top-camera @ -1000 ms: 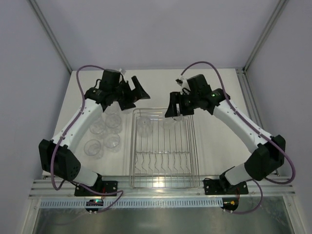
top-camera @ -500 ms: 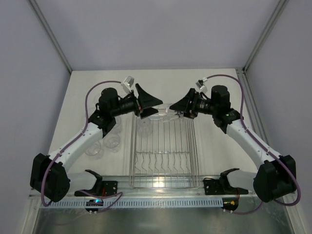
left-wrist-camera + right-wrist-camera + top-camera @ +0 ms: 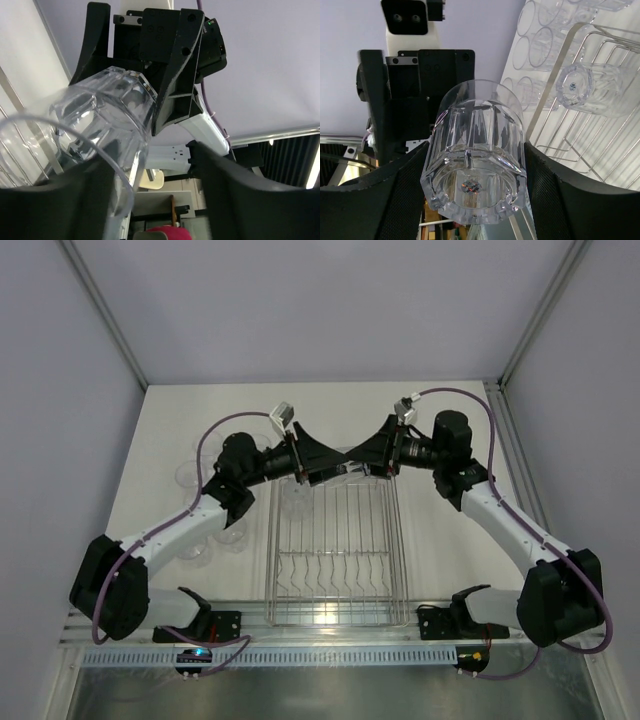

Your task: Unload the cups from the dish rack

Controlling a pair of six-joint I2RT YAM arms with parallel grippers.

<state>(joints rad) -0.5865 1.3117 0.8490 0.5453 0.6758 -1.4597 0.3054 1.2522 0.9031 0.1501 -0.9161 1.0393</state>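
Observation:
My right gripper (image 3: pixel 364 455) is shut on a clear cup (image 3: pixel 349 466), held on its side above the far end of the dish rack (image 3: pixel 335 595). In the right wrist view the cup (image 3: pixel 475 165) sits between both fingers (image 3: pixel 560 200), its base towards the camera. My left gripper (image 3: pixel 333 462) faces it, jaws open around the cup's mouth end. In the left wrist view the cup (image 3: pixel 100 120) lies against the left finger (image 3: pixel 75 200), with a gap to the right finger. A second cup (image 3: pixel 297 502) lies in the rack and also shows in the right wrist view (image 3: pixel 592 90).
Several clear cups (image 3: pixel 229 535) stand on the table left of the rack; they also show in the right wrist view (image 3: pixel 540 45). The rack's curved prongs (image 3: pixel 335 570) run across its near half. Frame posts stand at both far corners.
The left arm swung inward and met the right one over the rack's far end. The right gripper lifted a cup out of the rack and turned it sideways; the left gripper came across from the table cups to it.

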